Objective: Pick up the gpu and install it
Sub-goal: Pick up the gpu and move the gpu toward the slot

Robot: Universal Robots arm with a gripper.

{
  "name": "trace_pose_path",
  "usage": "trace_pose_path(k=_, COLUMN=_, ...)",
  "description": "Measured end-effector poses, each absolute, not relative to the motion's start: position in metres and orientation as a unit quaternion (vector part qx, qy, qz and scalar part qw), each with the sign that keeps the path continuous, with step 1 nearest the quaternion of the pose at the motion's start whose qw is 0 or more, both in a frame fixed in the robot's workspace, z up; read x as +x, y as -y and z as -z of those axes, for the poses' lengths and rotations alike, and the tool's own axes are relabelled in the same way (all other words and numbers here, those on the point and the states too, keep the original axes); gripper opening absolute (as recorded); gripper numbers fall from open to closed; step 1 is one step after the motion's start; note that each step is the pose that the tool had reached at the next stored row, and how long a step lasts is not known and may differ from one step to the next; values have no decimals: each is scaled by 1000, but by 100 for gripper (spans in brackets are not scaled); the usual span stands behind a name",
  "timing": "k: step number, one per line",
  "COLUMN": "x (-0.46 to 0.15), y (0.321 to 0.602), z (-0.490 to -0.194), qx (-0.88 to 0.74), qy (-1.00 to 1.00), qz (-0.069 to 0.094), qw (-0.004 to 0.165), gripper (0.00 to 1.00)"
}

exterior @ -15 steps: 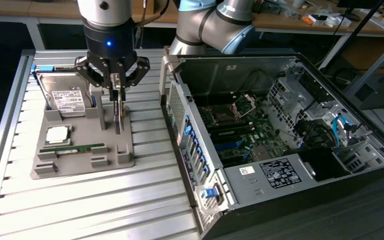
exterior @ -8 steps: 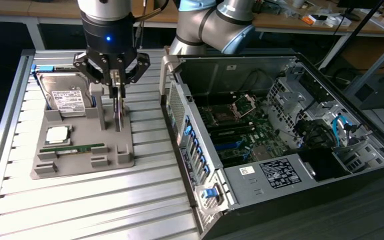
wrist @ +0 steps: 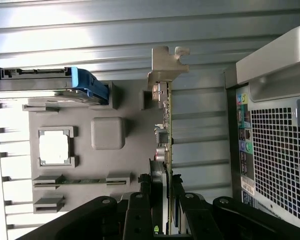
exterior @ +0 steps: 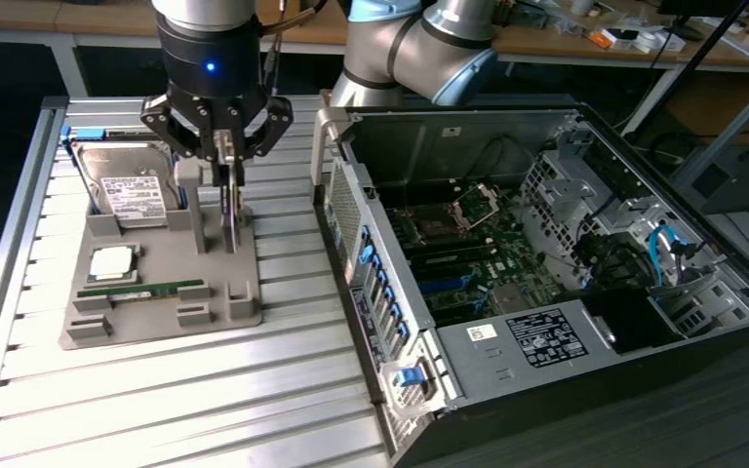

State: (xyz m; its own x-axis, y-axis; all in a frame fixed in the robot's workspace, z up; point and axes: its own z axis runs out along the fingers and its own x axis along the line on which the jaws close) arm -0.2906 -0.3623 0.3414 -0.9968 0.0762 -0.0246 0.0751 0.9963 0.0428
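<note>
The gpu (exterior: 229, 216), a thin dark card, stands on edge in the grey holder tray (exterior: 153, 317), near the tray's side that faces the computer case. My gripper (exterior: 225, 161) hangs straight above it, its black fingers (exterior: 265, 132) down on either side of the card's top edge and shut on it. In the wrist view the gpu (wrist: 168, 125) shows edge-on with its silver bracket (wrist: 166, 62) at the far end, and my gripper (wrist: 166, 189) clamps the near end. I cannot tell whether the card's lower edge has left the holder tray (wrist: 132, 165).
The tray also holds a hard drive (exterior: 134, 185), a square processor chip (exterior: 112, 260) and a green memory stick (exterior: 140, 290). The open computer case (exterior: 388, 322) lies at the exterior view's right, its motherboard (exterior: 466, 253) exposed. A slatted metal table (exterior: 153, 409) lies beneath.
</note>
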Motion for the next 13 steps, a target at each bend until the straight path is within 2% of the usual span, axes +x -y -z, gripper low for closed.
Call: trace_pose_path(k=13, x=-291, y=362, z=-347, qx=38, qy=-999, qz=-21, qw=13, gripper=27)
